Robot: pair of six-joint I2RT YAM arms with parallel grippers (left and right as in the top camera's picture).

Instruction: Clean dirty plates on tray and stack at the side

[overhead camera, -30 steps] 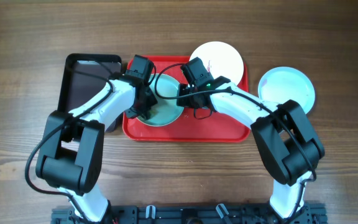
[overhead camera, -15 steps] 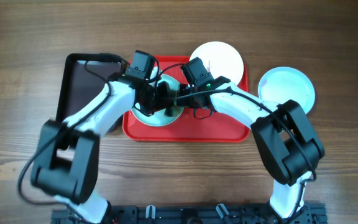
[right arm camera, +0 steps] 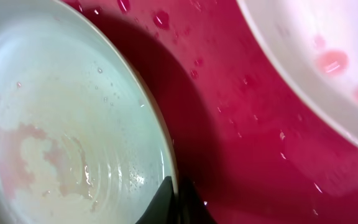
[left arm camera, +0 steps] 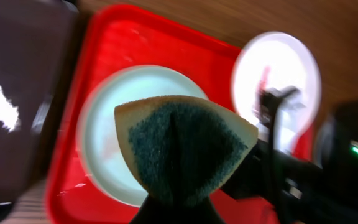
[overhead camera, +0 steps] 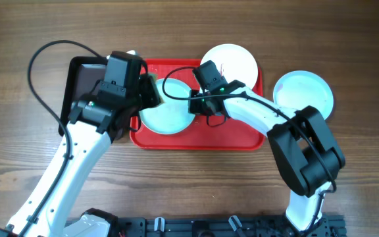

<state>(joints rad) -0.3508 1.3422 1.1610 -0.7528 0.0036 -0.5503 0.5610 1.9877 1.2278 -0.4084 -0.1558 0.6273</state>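
Note:
A pale mint plate (overhead camera: 165, 114) lies on the left of the red tray (overhead camera: 202, 139); faint pink smears show on it in the right wrist view (right arm camera: 55, 143). My right gripper (overhead camera: 193, 104) is shut on its right rim (right arm camera: 169, 186). My left gripper (overhead camera: 149, 91) is shut on a sponge (left arm camera: 182, 146), yellow with a dark green scrub face, held above the plate (left arm camera: 120, 112). A white plate (overhead camera: 232, 62) with red smears sits at the tray's back right, also in the left wrist view (left arm camera: 278, 74). Another mint plate (overhead camera: 304, 92) lies on the table to the right.
A narrow black tray (overhead camera: 87, 82) lies just left of the red tray, under my left arm. Water drops dot the red tray floor (right arm camera: 229, 93). Bare wooden table (overhead camera: 347, 178) surrounds the trays.
My left gripper lifted the sponge off the mint plate and rose well above it. The right gripper kept hold of the plate's rim.

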